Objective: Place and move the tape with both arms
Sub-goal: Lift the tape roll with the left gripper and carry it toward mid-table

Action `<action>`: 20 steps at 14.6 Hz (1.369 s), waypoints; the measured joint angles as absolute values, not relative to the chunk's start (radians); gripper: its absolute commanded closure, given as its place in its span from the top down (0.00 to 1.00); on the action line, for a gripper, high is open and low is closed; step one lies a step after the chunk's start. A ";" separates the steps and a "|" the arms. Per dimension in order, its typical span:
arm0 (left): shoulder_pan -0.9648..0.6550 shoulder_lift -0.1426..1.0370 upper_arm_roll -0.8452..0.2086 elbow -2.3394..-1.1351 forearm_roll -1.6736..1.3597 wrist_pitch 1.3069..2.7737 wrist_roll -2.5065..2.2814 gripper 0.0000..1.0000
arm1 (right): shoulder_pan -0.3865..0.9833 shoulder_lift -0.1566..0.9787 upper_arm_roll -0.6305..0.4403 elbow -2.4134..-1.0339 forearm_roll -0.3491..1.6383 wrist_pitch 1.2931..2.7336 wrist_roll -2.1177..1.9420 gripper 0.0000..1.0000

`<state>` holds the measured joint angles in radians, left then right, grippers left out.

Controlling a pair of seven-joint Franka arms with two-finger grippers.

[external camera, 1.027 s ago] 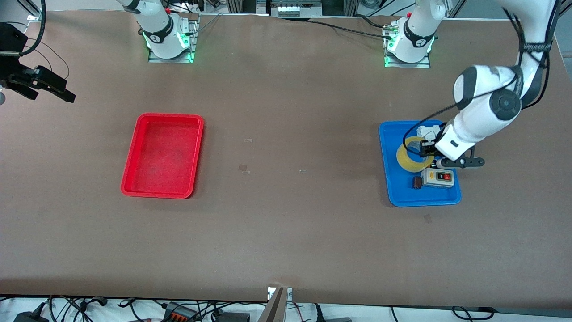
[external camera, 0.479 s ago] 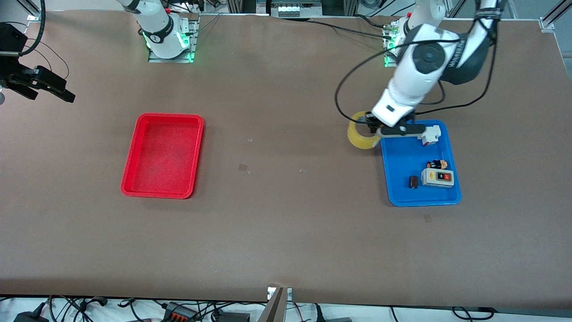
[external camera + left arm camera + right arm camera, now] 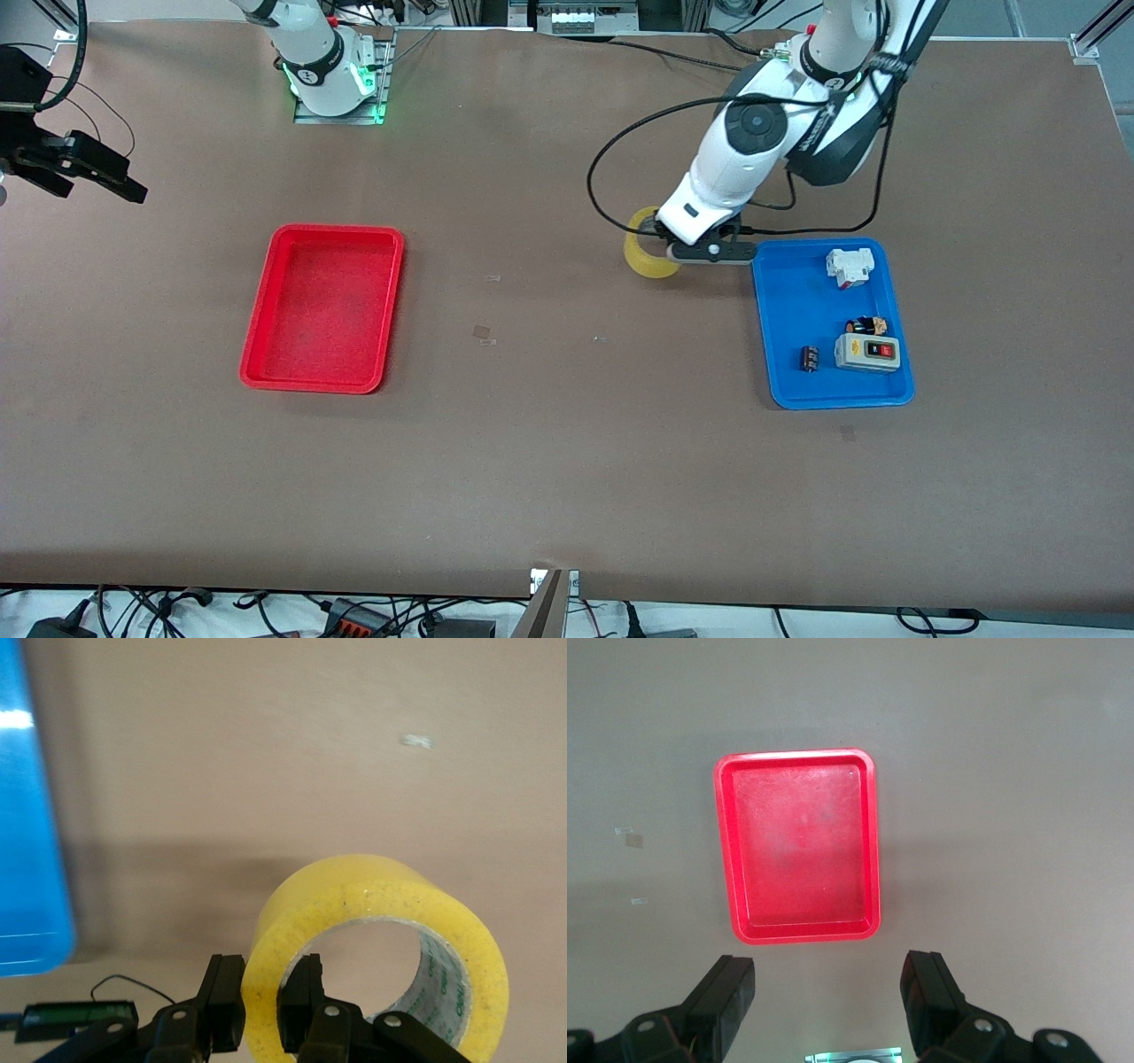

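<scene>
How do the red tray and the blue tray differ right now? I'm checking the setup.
The red tray holds nothing; the blue tray holds several small parts. The red tray lies toward the right arm's end of the table, the blue tray toward the left arm's. Both are shallow rectangular trays with rounded corners.

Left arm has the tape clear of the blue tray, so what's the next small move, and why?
Probably lower the tape onto the bare table toward the middle: the left tool grips its wall in the air, while the right tool waits open, high over the red tray.
</scene>
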<state>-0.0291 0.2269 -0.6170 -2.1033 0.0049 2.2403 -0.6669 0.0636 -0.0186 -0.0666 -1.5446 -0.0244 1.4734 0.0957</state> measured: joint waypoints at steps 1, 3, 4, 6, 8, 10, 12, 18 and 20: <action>-0.049 0.267 -0.617 -2.074 0.032 2.241 -0.703 0.14 | 0.063 -0.019 -0.067 -1.545 -0.024 1.473 0.096 0.99; -0.089 0.352 -0.617 -2.008 0.120 2.242 -0.802 0.14 | 0.063 -0.018 -0.067 -1.545 -0.024 1.473 0.096 0.99; -0.109 0.396 -0.618 -1.975 0.164 2.242 -0.851 0.14 | 0.063 -0.016 -0.067 -1.545 -0.024 1.473 0.096 0.99; -0.141 0.481 -0.617 -1.913 0.232 2.243 -0.928 0.15 | 0.062 -0.012 -0.068 -1.545 -0.024 1.473 0.096 0.99; -0.169 0.548 -0.615 -1.859 0.256 2.243 -0.962 0.15 | 0.061 -0.008 -0.069 -1.545 -0.024 1.473 0.096 0.99; -0.194 0.593 -0.613 -1.821 0.259 2.243 -0.975 0.15 | 0.060 -0.004 -0.069 -1.545 -0.024 1.473 0.096 0.99; -0.203 0.620 -0.612 -1.796 0.264 2.243 -0.977 0.15 | 0.058 -0.003 -0.069 -1.545 -0.024 1.473 0.096 0.99; -0.231 0.690 -0.608 -1.739 0.344 2.243 -1.034 0.37 | 0.052 0.000 -0.070 -1.545 -0.024 1.473 0.096 0.99; -0.234 0.709 -0.607 -1.723 0.346 2.243 -1.037 0.46 | 0.052 0.000 -0.070 -1.545 -0.024 1.473 0.096 0.99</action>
